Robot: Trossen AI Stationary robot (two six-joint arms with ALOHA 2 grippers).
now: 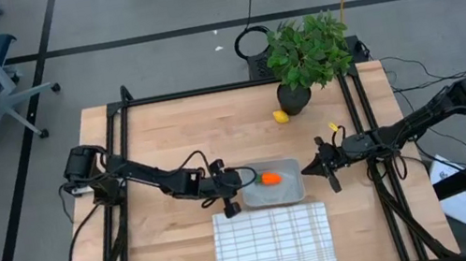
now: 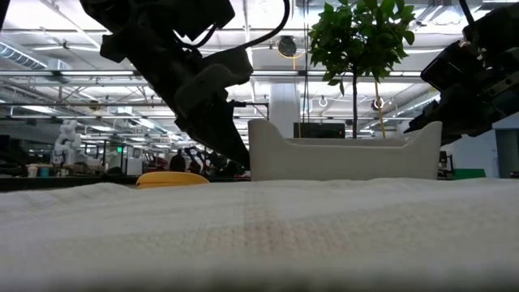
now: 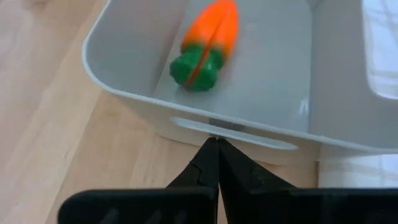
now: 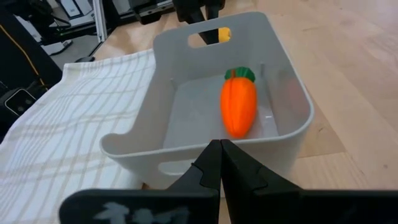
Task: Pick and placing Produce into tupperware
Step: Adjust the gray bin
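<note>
With the carrot [image 1: 270, 178] tubbed, the lemon [image 1: 281, 117] lies toward the bench's far edge, nearer the right gripper [image 1: 304, 172], both jaws clenched empty.

one carrot [image 1: 270, 178], one lemon [image 1: 281, 117], one tub [image 1: 289, 194], two grippers

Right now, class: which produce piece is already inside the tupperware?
The orange carrot with the green top. It lies on the floor of the tupperware; the small yellow lemon sits out on the table beside the potted plant.
</note>
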